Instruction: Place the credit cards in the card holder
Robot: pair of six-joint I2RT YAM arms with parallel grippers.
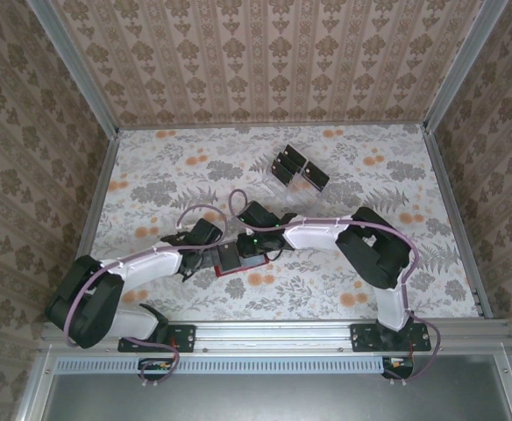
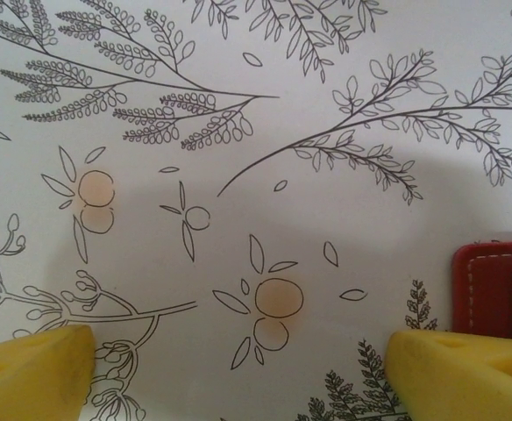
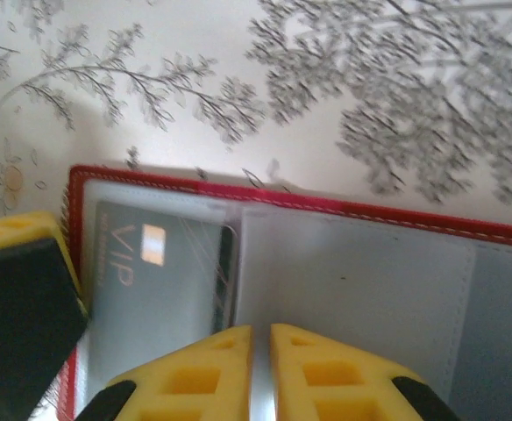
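The card holder (image 3: 344, 215) lies open and flat on the table, red-edged with grey pockets; a bit of its red edge (image 1: 235, 273) peeks out below both grippers. One dark credit card (image 3: 151, 263) marked VIP sits inside its left pocket. My right gripper (image 3: 260, 338) hovers over the pockets' middle seam, its fingers parted by a narrow slit with nothing between them. My left gripper (image 2: 238, 351) is wide open over bare table, its right finger (image 2: 458, 368) at the holder's corner (image 2: 493, 285). Several more black credit cards (image 1: 302, 167) stand in a clear tray (image 1: 278, 180) farther back.
The table has a floral cloth (image 1: 370, 289) and is walled by patterned panels on three sides. A metal rail (image 1: 273, 333) runs along the near edge. The two wrists crowd together at the table's centre.
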